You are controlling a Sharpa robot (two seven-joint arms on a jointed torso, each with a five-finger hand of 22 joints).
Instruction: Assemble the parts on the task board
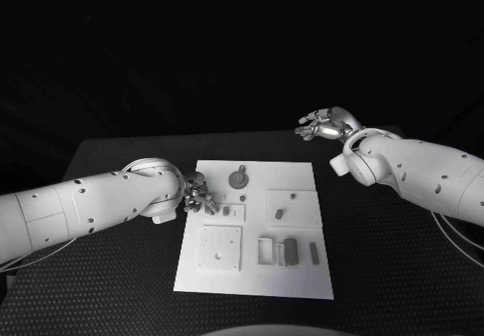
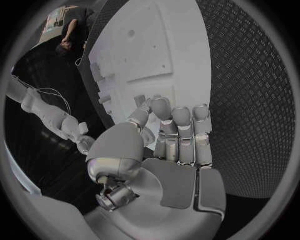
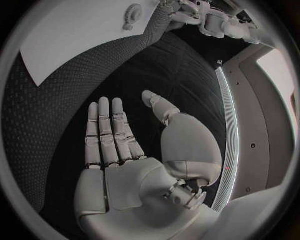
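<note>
The white task board [image 1: 252, 276] lies mid-table. On it are a round grey toothed part [image 1: 238, 178], two small pegs [image 1: 294, 197] [image 1: 276, 213] and two dark grey bars [image 1: 290, 250] [image 1: 314, 253]. My left hand [image 1: 196, 196] hovers at the board's left edge beside a small raised fixture [image 1: 230, 212]. In the left wrist view its fingers [image 2: 181, 135] are curled over the board [image 2: 150, 55], and a small grey peg shows pinched between the index finger and the thumb. My right hand [image 1: 324, 126] is raised beyond the board's far right corner, palm flat and empty [image 3: 125, 150].
A square white plate [image 1: 220, 247] and a slotted white holder [image 1: 266, 252] sit on the board's near half. Black textured table [image 1: 393, 266] surrounds the board. The board [image 3: 75, 35] and the toothed part [image 3: 132, 12] also appear in the right wrist view.
</note>
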